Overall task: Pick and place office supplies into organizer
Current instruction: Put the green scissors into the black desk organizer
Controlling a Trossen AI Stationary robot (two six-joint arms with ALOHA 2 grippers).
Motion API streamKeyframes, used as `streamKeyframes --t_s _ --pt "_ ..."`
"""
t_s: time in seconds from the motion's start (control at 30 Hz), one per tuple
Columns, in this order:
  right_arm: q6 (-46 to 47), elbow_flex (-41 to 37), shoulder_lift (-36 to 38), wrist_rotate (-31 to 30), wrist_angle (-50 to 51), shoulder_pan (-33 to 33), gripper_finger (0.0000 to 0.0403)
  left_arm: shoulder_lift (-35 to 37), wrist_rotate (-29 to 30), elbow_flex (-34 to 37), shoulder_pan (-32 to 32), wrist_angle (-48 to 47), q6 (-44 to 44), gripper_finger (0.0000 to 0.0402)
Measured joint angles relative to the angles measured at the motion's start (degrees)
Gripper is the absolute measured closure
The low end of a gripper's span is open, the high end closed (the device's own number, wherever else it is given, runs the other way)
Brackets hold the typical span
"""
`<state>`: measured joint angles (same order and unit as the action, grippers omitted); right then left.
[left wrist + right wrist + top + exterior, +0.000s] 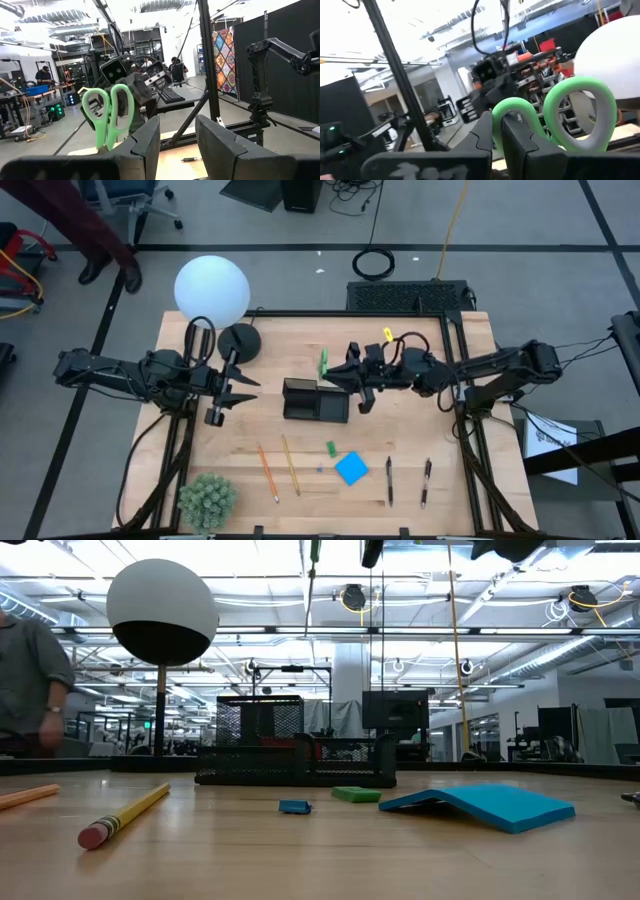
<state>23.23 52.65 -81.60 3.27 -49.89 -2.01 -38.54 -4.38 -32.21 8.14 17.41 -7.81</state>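
A pale wooden worktop (420, 420) carried a black organizer (314, 400) near its centre. Above the organizer's far end, the right gripper (350, 370) was clenched on the green-handled scissors (323, 362), held clear of the surface. The left gripper (240, 386) hung released just beside the organizer. Two pencils (267, 472), a blue pad (351, 468) and two pens (389, 480) lay near the front edge.
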Motion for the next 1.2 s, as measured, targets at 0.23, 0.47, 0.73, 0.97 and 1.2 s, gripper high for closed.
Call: streamKeyframes --t_s 0.23,0.47,0.73,0.97,1.2 --pt "1.9 -0.5 -3.4 -0.1 -7.1 -0.8 0.0394 0.0 0.0 0.0 0.0 0.0 0.0 0.027" --pt "4.6 -0.5 -7.9 -0.2 -10.9 -0.6 0.0394 0.0 0.0 0.0 0.0 -0.1 0.1 0.027" --pt "6.1 -0.5 -10.9 -0.1 -13.2 -0.6 0.0394 0.0 0.0 0.0 0.0 -0.1 0.2 0.027" --pt "8.3 -0.5 -14.8 0.0 -15.0 -0.3 0.0394 0.0 0.0 0.0 0.0 -0.2 0.1 0.027" --pt "9.5 -0.5 -17.4 0.0 -16.3 0.7 0.0394 0.0 0.0 0.0 0.0 -0.3 0.1 0.027"
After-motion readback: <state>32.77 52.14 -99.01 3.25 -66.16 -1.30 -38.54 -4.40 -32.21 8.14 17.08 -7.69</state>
